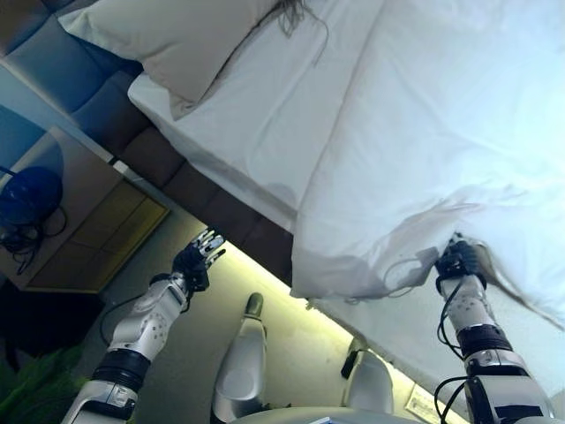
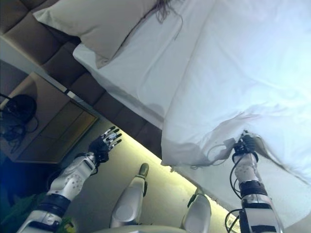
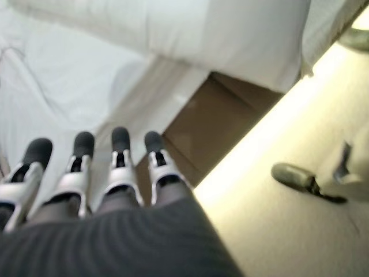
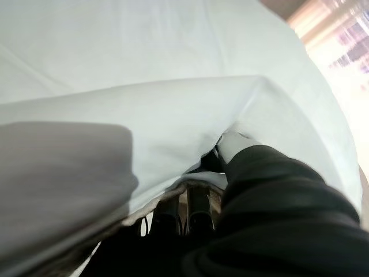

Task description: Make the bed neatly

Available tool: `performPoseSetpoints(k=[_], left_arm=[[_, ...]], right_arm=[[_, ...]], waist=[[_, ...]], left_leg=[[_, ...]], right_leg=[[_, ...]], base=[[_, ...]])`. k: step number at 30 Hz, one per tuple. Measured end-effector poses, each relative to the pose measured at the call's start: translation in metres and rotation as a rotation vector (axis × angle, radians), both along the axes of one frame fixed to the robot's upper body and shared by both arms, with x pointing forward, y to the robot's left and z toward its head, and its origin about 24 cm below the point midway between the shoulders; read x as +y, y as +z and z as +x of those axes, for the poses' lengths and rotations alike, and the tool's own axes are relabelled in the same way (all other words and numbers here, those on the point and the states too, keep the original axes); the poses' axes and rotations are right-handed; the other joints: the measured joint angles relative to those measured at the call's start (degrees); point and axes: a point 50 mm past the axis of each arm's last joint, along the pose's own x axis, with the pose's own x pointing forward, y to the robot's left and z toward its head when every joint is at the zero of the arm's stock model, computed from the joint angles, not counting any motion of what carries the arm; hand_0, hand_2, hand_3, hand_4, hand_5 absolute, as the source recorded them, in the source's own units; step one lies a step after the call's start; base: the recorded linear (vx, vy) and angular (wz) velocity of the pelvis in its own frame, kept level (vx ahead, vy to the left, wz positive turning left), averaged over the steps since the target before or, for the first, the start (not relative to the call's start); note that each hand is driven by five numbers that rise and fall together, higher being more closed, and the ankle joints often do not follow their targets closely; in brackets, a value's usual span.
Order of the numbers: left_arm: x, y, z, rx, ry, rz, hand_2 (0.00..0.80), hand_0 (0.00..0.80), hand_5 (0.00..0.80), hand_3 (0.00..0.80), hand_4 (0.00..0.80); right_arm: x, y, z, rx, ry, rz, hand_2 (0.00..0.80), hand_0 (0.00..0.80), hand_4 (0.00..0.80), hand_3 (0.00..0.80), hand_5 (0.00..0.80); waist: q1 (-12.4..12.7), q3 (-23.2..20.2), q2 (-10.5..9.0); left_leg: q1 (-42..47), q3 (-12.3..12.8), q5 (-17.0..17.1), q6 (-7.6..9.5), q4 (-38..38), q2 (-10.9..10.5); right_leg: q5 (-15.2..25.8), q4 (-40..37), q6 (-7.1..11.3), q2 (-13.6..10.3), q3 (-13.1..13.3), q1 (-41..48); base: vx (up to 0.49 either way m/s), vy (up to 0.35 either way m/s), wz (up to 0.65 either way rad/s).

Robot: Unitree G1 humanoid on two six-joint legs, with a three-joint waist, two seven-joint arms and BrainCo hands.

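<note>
Bed: we saw the bed with a white sheet over the mattress and a dark padded base along its near side.
Duvet: the white duvet lay over most of the bed, its near edge hanging past the bed's side and puckered into a raised fold where our right hand met it.
Pillow: one pale pillow sat at the head end, against the quilted headboard, clear of the duvet's edge.
Right hand: our right hand was pushed up into the duvet's fold at the bed's near edge; the eye views showed only its dark cover and wrist.
Right fingers: the right wrist view showed the dark cover on top of the cloth and a few finger parts under the fabric; we could not tell whether they gripped it.
Left hand: our left hand hung over the floor beside the bed's base, apart from any bedding.
Left fingers: the left wrist view showed the fingers straight in a row, holding nothing, pointed at the sheet and base.
Nightstand: only the eye views showed the wooden nightstand by the head end, with a dark round object on it.
</note>
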Motion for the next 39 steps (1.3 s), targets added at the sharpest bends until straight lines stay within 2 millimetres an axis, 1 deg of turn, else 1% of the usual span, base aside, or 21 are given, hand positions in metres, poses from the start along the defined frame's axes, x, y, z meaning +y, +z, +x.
performPoseSetpoints(k=[4, 7, 9, 10, 13, 15, 16, 19, 22, 25, 26, 29, 30, 33, 36, 37, 38, 39], left_arm=[[-0.013, -0.016, -0.008, 0.079, -0.049, 0.003, 0.000, 0.000, 0.000, 0.000, 0.000], [-0.024, -0.028, -0.016, 0.135, -0.096, 0.022, 0.000, 0.000, 0.000, 0.000, 0.000], [-0.031, -0.038, -0.023, 0.183, -0.110, 0.005, 0.000, 0.000, 0.000, 0.000, 0.000], [-0.035, -0.042, -0.025, 0.200, -0.117, -0.004, 0.000, 0.000, 0.000, 0.000, 0.000], [-0.050, -0.047, -0.030, 0.232, -0.137, -0.051, 0.000, 0.000, 0.000, 0.000, 0.000], [-0.059, -0.054, -0.034, 0.275, -0.122, -0.118, 0.000, 0.000, 0.000, 0.000, 0.000], [-0.062, -0.060, -0.038, 0.315, -0.104, -0.155, 0.000, 0.000, 0.000, 0.000, 0.000], [-0.071, -0.073, -0.048, 0.418, -0.070, -0.250, 0.000, 0.000, 0.000, 0.000, 0.000], [-0.082, -0.076, -0.054, 0.481, -0.088, -0.308, 0.000, 0.000, 0.000, 0.000, 0.000], [-0.096, -0.083, -0.064, 0.601, -0.104, -0.374, 0.000, 0.000, 0.000, 0.000, 0.000], [-0.103, -0.086, -0.069, 0.657, -0.111, -0.412, 0.000, 0.000, 0.000, 0.000, 0.000], [-0.113, -0.091, -0.083, 0.803, -0.128, -0.511, 0.000, 0.000, 0.000, 0.000, 0.000], [-0.116, -0.091, -0.086, 0.842, -0.126, -0.553, 0.000, 0.000, 0.000, 0.000, 0.000], [-0.120, -0.087, -0.089, 0.921, -0.109, -0.644, 0.000, 0.000, 0.000, 0.000, 0.000], [-0.115, -0.086, -0.091, 0.964, -0.086, -0.668, 0.000, 0.000, 0.000, 0.000, 0.000], [-0.114, -0.086, -0.092, 0.974, -0.089, -0.668, 0.000, 0.000, 0.000, 0.000, 0.000], [-0.108, -0.085, -0.091, 0.973, -0.089, -0.652, 0.000, 0.000, 0.000, 0.000, 0.000], [-0.109, -0.083, -0.092, 0.974, -0.103, -0.648, 0.000, 0.000, 0.000, 0.000, 0.000]], right_arm=[[0.019, -0.020, -0.010, 0.098, 0.067, -0.023, 0.800, 0.800, 0.800, 0.800, 0.800], [0.034, -0.034, -0.019, 0.174, 0.138, -0.050, 0.800, 0.800, 0.800, 0.800, 0.800], [0.044, -0.035, -0.020, 0.191, 0.181, -0.064, 0.800, 0.800, 0.800, 0.800, 0.800], [0.050, -0.034, -0.018, 0.191, 0.206, -0.069, 0.800, 0.800, 0.800, 0.800, 0.800], [0.064, -0.035, -0.019, 0.194, 0.271, -0.088, 0.800, 0.800, 0.800, 0.800, 0.800], [0.075, -0.039, -0.021, 0.223, 0.341, -0.121, 0.800, 0.800, 0.800, 0.800, 0.800], [0.084, -0.040, -0.021, 0.234, 0.388, -0.134, 0.800, 0.800, 0.800, 0.800, 0.800], [0.109, -0.039, -0.020, 0.237, 0.505, -0.165, 0.800, 0.800, 0.800, 0.800, 0.800], [0.130, -0.039, -0.021, 0.241, 0.612, -0.200, 0.800, 0.800, 0.800, 0.800, 0.800], [0.148, -0.043, -0.025, 0.270, 0.681, -0.209, 0.800, 0.800, 0.800, 0.800, 0.800], [0.153, -0.044, -0.026, 0.282, 0.698, -0.211, 0.800, 0.800, 0.800, 0.800, 0.800], [0.161, -0.046, -0.028, 0.309, 0.714, -0.210, 0.800, 0.800, 0.800, 0.800, 0.800], [0.161, -0.046, -0.029, 0.319, 0.711, -0.211, 0.800, 0.800, 0.800, 0.800, 0.800], [0.160, -0.044, -0.026, 0.331, 0.696, -0.225, 0.800, 0.800, 0.800, 0.800, 0.800], [0.160, -0.043, -0.025, 0.345, 0.687, -0.234, 0.800, 0.800, 0.800, 0.800, 0.800], [0.160, -0.044, -0.025, 0.352, 0.688, -0.235, 0.800, 0.800, 0.800, 0.800, 0.800], [0.160, -0.043, -0.025, 0.354, 0.686, -0.238, 0.800, 0.800, 0.800, 0.800, 0.800], [0.159, -0.043, -0.025, 0.358, 0.684, -0.241, 0.800, 0.800, 0.800, 0.800, 0.800]], waist=[[-0.1, -4.1, -1.20], [-0.1, -7.7, -1.62], [-0.5, -9.4, -1.49], [-1.1, -9.7, -1.42], [-1.8, -10.7, -1.36], [-2.5, -11.2, -1.40], [-3.2, -11.8, -1.42], [-4.2, -12.0, -1.42], [-4.3, -12.8, -1.39], [-4.4, -14.0, -1.15], [-4.3, -14.8, -1.05], [-4.4, -15.6, -0.78], [-4.4, -15.7, -0.71], [-4.4, -15.9, -0.47], [-4.3, -15.9, -0.40], [-4.3, -16.0, -0.32], [-4.2, -16.0, -0.20], [-4.1, -16.0, -0.11]], left_leg=[[6.0, 0.7, 0.6, 0.19, -4.7, -0.2], [9.8, 1.2, 0.8, -0.16, -7.6, 0.0], [12.0, 1.5, 1.3, -0.84, -9.4, 0.4], [13.2, 1.5, 1.6, -1.11, -10.4, 0.8], [15.9, 1.8, 2.3, -1.74, -12.9, 2.0], [17.4, 2.0, 2.7, -1.76, -14.2, 2.4], [17.7, 2.1, 2.8, -1.85, -14.6, 2.5], [19.8, 2.7, 3.1, -1.86, -15.5, 2.8], [20.4, 2.9, 3.1, -1.86, -15.7, 3.1], [21.4, 2.9, 3.2, -1.91, -16.3, 3.1], [21.3, 2.9, 3.2, -1.82, -16.4, 3.1], [22.3, 2.9, 3.6, -1.82, -17.3, 3.1], [22.3, 2.9, 3.8, -1.96, -17.5, 3.1], [22.5, 2.9, 4.0, -1.65, -18.3, 3.1], [23.2, 2.8, 4.2, -1.97, -18.7, 3.1], [23.3, 2.8, 4.1, -1.84, -18.9, 3.1], [23.3, 2.8, 4.2, -1.90, -19.0, 3.2], [23.2, 2.8, 4.3, -1.96, -19.0, 3.2]], right_leg=[[2.8, -9.4, 0.30, 0.7, -0.5, 8.5], [3.1, -12.8, 0.49, 1.2, -0.5, 12.6], [3.3, -14.1, 0.79, 1.8, -0.5, 14.4], [3.3, -14.6, 0.83, 2.3, -0.5, 15.4], [3.2, -15.7, 0.79, 3.3, -0.5, 17.3], [3.1, -15.9, 0.63, 3.7, -0.5, 18.2], [3.1, -16.0, 0.59, 3.7, -0.5, 18.3], [3.1, -16.4, 0.56, 4.0, -0.2, 19.8], [3.0, -16.5, 0.38, 4.3, 0.0, 20.3], [3.0, -16.9, 0.37, 4.3, 0.0, 21.4], [3.0, -17.0, 0.37, 4.3, 0.0, 21.4], [3.0, -17.3, 0.39, 4.3, -0.1, 22.2], [3.0, -17.4, 0.40, 4.3, -0.2, 22.4], [3.1, -17.6, 0.46, 4.3, -0.2, 22.5], [3.1, -18.0, 0.53, 4.3, -0.2, 23.2], [3.1, -18.2, 0.53, 4.3, -0.2, 23.3], [3.1, -18.4, 0.54, 4.4, -0.3, 23.3], [3.1, -18.5, 0.56, 4.4, -0.4, 23.3]], base=[[0.212, 0.115, 0.04], [0.156, 0.062, 0.00], [0.083, 0.040, -0.04], [0.048, 0.035, -0.05], [0.040, 0.032, -0.05], [0.042, 0.026, -0.04], [0.045, 0.027, -0.06], [0.024, 0.024, -0.08], [0.002, 0.007, -0.01], [0.009, 0.020, 0.01], [0.000, 0.000, 0.00], [0.005, 0.005, 0.01], [0.021, 0.011, 0.03], [0.023, 0.001, 0.01], [0.010, -0.001, 0.00], [0.032, -0.015, 0.01], [0.033, -0.023, 0.01], [0.033, -0.027, 0.02]])
